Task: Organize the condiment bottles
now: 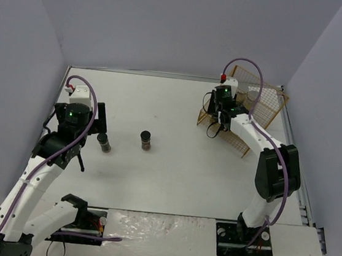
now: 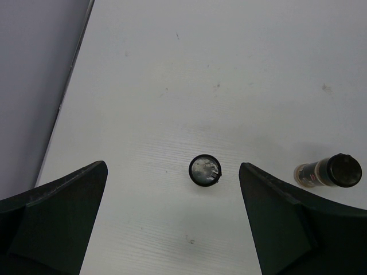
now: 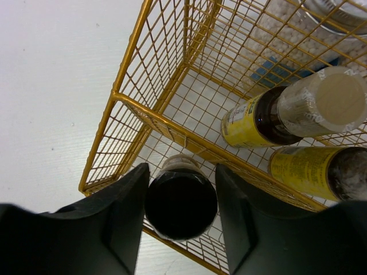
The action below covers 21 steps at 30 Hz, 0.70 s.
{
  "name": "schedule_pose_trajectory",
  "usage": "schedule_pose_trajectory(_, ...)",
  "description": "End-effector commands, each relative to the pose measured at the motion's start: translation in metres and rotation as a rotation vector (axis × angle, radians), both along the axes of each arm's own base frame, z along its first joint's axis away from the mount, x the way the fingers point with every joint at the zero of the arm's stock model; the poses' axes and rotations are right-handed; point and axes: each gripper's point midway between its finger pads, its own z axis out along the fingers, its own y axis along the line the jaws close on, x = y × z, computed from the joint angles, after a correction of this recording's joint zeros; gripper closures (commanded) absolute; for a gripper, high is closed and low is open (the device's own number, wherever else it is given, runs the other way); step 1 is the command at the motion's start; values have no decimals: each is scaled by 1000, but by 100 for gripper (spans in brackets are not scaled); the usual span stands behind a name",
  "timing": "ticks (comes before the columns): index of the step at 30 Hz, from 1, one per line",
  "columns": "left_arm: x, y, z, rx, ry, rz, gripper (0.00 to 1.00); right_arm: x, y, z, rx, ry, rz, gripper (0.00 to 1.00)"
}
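A short dark black-capped jar (image 1: 104,142) stands on the white table. It shows from above in the left wrist view (image 2: 205,171), between the fingers of my open left gripper (image 2: 172,167), which hovers above it (image 1: 90,136). A second dark jar (image 1: 147,140) stands to its right (image 2: 330,171). My right gripper (image 1: 221,118) is inside the gold wire rack (image 1: 266,105), opening around a third black-capped jar (image 3: 180,203) in the rack's front lower section. Two yellow-labelled jars (image 3: 252,123) (image 3: 309,172) sit behind it. A pale silver-lidded jar (image 3: 338,14) shows further back.
The gold rack (image 3: 129,100) stands at the table's far right, near the right wall. The grey left wall runs close to my left arm (image 2: 34,86). Both arm bases sit at the near table edge.
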Motion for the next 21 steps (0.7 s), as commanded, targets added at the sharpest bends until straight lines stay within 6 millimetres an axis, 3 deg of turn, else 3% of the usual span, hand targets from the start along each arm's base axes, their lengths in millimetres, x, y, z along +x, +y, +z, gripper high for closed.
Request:
schedule_pose_trajectory(1,7,0,21,-17,-82,7,3,15,3,25,44,-104,-26,48)
schedule_pose_trajectory(7,7,0,21,-18,-84,8,3,11,6,42,68,-126,-8,31)
schedule_pose_trajectory(11,7,0,21,-19,-84,8,3,0,19,73,83,-170,52,27)
schedule_pose_trajectory(17,7,0,20,-17,-80,9,3,-36,71,112,44,-240,267,15)
schedule_pose_trajectory(21,7,0,21,-18,-82,9,3,-65,128,109,59,-220,531,7)
